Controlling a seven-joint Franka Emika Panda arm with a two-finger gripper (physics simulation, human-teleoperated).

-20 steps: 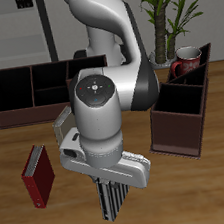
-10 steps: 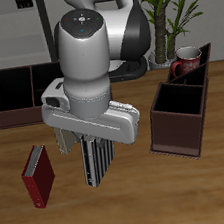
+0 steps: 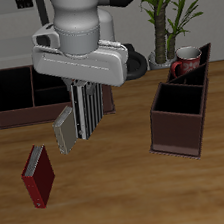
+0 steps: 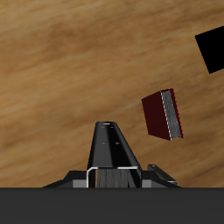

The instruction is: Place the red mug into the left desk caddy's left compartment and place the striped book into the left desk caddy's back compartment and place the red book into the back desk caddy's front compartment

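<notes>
Gripper [image 3: 84, 123] pinching striped book [image 3: 65, 130], has lifted it off the table [image 3: 124, 183] toward left desk caddy [image 3: 180, 114] (red book [image 3: 37, 176] waits).

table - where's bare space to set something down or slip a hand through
Bare table runs along the front edge, between the red book and the left desk caddy. It is crowded farther back, where the gripper holds the striped book before the back desk caddy.

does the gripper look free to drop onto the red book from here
Probably not yet: the gripper is shut on the striped book. The red book lies in the open on the table, nothing over it.
</notes>
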